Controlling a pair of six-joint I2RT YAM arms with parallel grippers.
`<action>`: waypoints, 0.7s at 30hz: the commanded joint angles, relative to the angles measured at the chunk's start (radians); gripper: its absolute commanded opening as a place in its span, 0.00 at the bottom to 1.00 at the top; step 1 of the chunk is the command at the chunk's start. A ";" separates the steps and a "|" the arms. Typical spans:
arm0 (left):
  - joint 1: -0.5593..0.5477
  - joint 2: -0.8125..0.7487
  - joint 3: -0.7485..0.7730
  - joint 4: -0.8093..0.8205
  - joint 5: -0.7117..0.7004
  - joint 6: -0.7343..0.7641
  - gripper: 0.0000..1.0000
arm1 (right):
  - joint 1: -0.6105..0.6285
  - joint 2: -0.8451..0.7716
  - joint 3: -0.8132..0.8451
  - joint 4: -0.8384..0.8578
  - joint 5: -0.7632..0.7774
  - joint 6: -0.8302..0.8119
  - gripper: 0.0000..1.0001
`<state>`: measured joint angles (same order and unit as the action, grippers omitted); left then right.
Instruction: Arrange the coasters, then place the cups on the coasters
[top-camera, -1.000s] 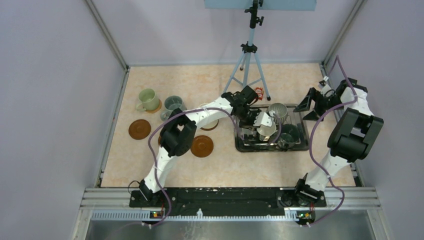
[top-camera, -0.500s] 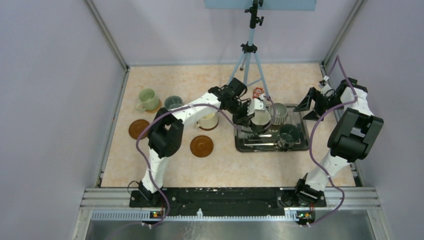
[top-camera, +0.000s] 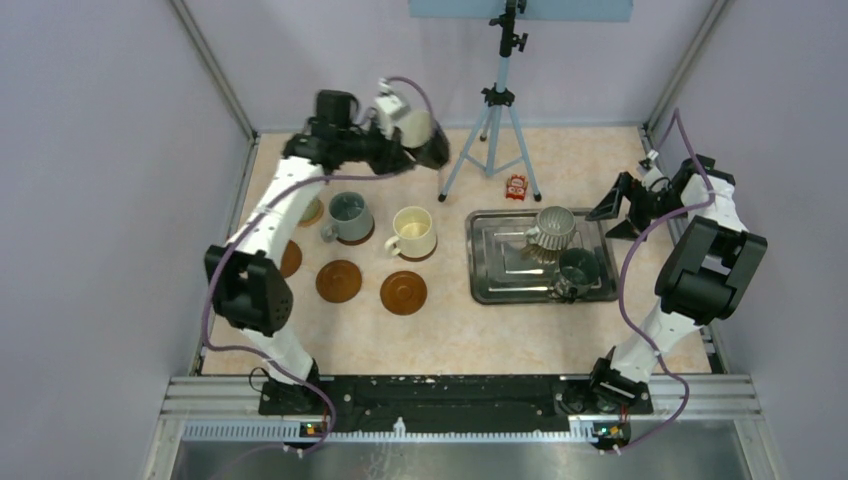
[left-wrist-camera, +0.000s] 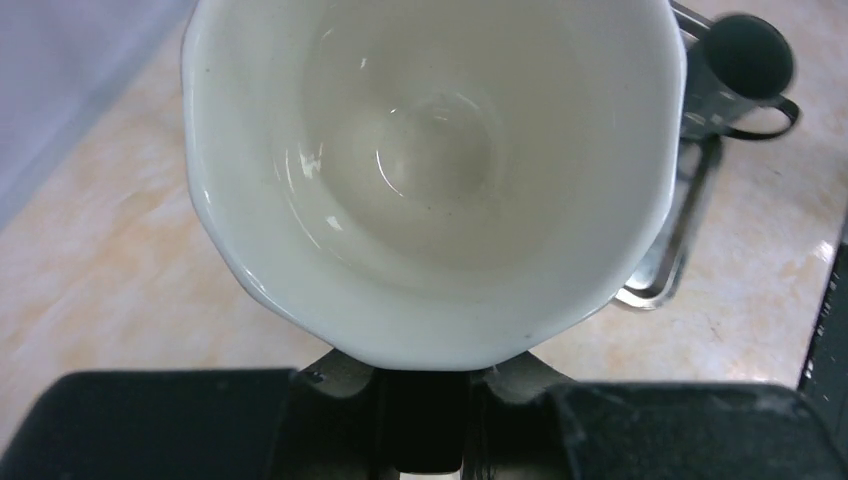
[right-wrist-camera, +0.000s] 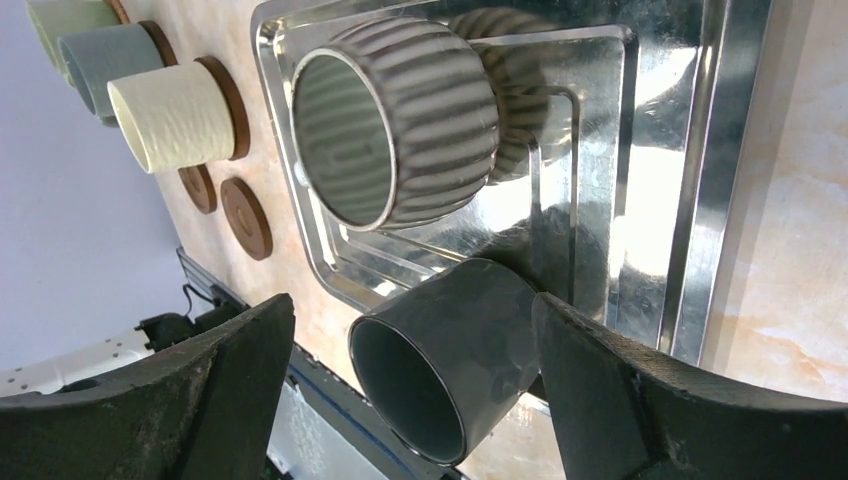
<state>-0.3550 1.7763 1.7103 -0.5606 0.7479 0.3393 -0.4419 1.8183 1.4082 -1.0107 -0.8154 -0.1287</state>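
**White cup aloft on the left, two mugs waiting on the tray**

The left arm (top-camera: 280, 200) reaches up high over the far left part of the table. Its left gripper (left-wrist-camera: 420, 415) is clenched on the handle of the white cup (left-wrist-camera: 430, 180), which hangs in the air well clear of the tabletop, its empty inside facing the wrist camera.

On the table below, the grey-blue mug (top-camera: 348, 215) and the cream mug (top-camera: 412, 232) each stand on a coaster. The pale green mug (right-wrist-camera: 65, 20) sits just past them at the far left, mostly hidden behind the arm in the overhead view. Two bare coasters (top-camera: 339, 281) (top-camera: 403, 292) lie side by side nearer the arms, and a third (top-camera: 291, 258) peeks out from behind the left arm.

The steel tray (right-wrist-camera: 700, 200) carries the ribbed grey mug (right-wrist-camera: 400, 120) and, nearer the bases, the dark mug (right-wrist-camera: 450, 350), both with nothing gripping them.

The right gripper (top-camera: 603, 226) hangs by the tray's right edge with its jaws spread wide and nothing between them.

A tripod (top-camera: 495, 110) stands at the back of the table.
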 joint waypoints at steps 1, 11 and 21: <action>0.217 -0.182 -0.029 0.033 0.078 -0.087 0.00 | -0.008 -0.026 0.063 0.017 -0.033 0.001 0.87; 0.698 -0.285 -0.118 -0.192 0.152 0.127 0.00 | -0.008 0.014 0.101 0.017 -0.038 0.013 0.88; 1.017 -0.245 -0.155 -0.521 0.183 0.650 0.00 | -0.009 0.019 0.105 0.008 -0.024 0.002 0.88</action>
<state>0.5964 1.5494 1.5726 -0.9798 0.8486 0.7303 -0.4419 1.8351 1.4631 -1.0100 -0.8326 -0.1184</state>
